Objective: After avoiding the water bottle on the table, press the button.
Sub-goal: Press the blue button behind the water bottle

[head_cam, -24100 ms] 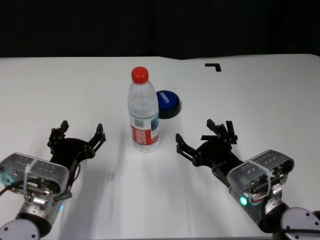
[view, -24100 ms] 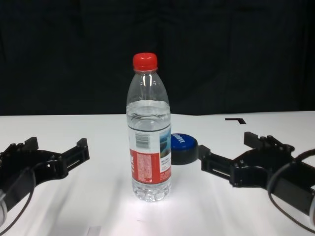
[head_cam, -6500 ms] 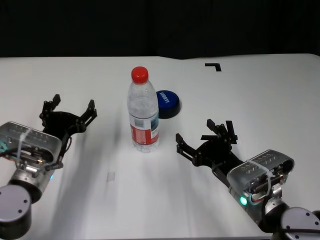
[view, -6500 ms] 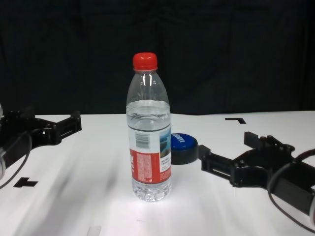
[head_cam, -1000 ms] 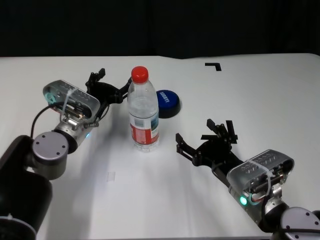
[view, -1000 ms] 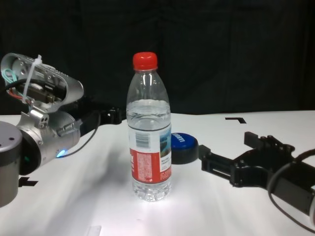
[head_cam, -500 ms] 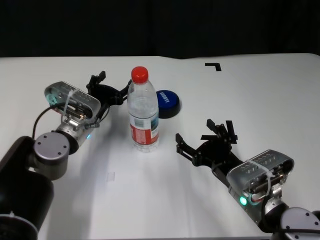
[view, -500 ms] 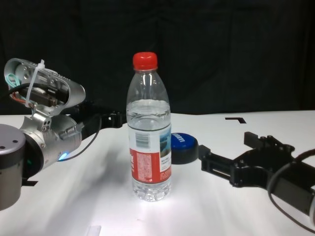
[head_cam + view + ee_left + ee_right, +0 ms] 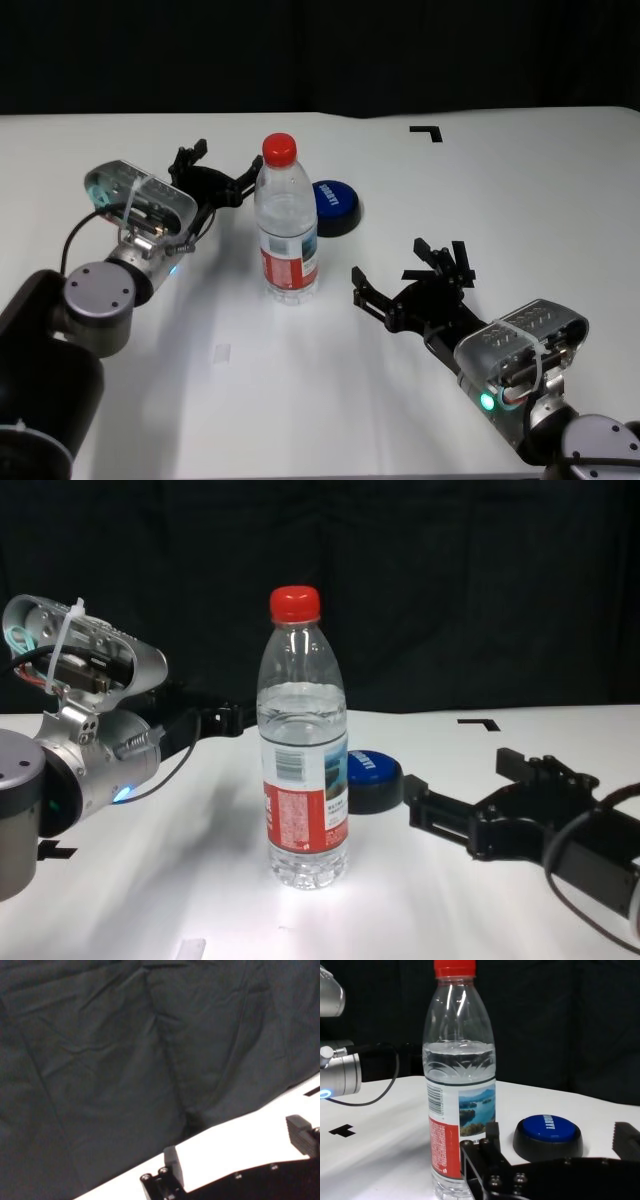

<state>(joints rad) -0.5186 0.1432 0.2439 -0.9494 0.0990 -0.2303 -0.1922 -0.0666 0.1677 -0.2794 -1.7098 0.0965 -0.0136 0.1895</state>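
Observation:
The water bottle (image 9: 287, 225) stands upright mid-table, with a red cap and a red, white and blue label. The blue-topped button (image 9: 335, 206) sits just behind it to the right. My left gripper (image 9: 218, 172) is open and empty, raised at the bottle's far left side, level with its shoulder and close to it. My right gripper (image 9: 400, 270) is open and empty, raised over the table (image 9: 500, 180) in front and to the right of the button. The right wrist view shows the bottle (image 9: 460, 1110) and the button (image 9: 547, 1132). The left wrist view shows its fingers, the black curtain and the table's edge.
A black corner tape mark (image 9: 428, 132) lies at the far right and a T-shaped mark (image 9: 55, 850) at the near left. A small pale tape piece (image 9: 220, 352) lies in front of the bottle. A black curtain (image 9: 125, 1050) backs the table.
My left arm has swung from the near left up to the bottle's far left side. Over the last second it only wavers slightly there. The right arm, bottle and button have not moved.

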